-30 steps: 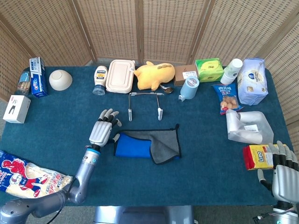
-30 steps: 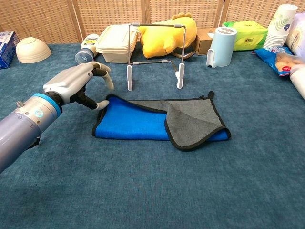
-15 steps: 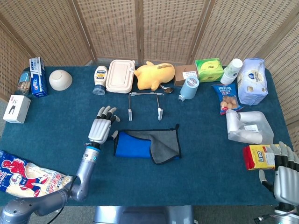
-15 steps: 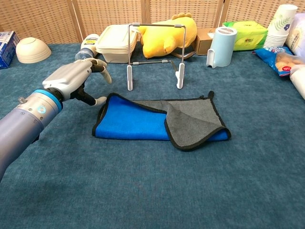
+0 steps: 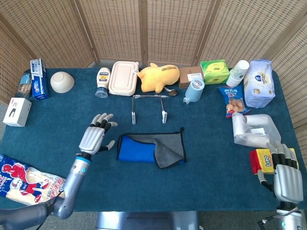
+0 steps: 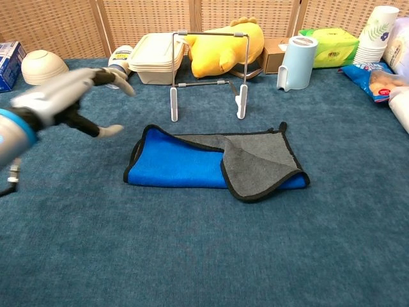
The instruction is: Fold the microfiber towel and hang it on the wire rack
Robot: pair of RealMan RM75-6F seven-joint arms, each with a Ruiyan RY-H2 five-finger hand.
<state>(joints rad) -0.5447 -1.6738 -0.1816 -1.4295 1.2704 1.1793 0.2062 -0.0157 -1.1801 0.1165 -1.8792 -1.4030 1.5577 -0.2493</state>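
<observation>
The microfiber towel (image 5: 149,149) (image 6: 192,165) lies folded on the blue tablecloth, blue side up with a grey flap turned over its right half. The wire rack (image 5: 148,108) (image 6: 208,75) stands upright just behind it. My left hand (image 5: 93,136) (image 6: 61,101) hovers to the left of the towel, apart from it, fingers spread and holding nothing. My right hand (image 5: 284,173) is at the table's near right edge, far from the towel, with fingers apart and nothing in it.
Along the back stand a bowl (image 5: 62,82), a bottle (image 5: 102,81), a lunch box (image 5: 123,77), a yellow plush toy (image 5: 158,76) and a blue cup (image 5: 194,90). A yellow packet (image 5: 265,160) and a silver bag (image 5: 254,130) lie by my right hand.
My left hand has let go of the towel's left edge and drawn away to the left, fingers opening. My right hand has shifted slightly forward over the yellow packet.
</observation>
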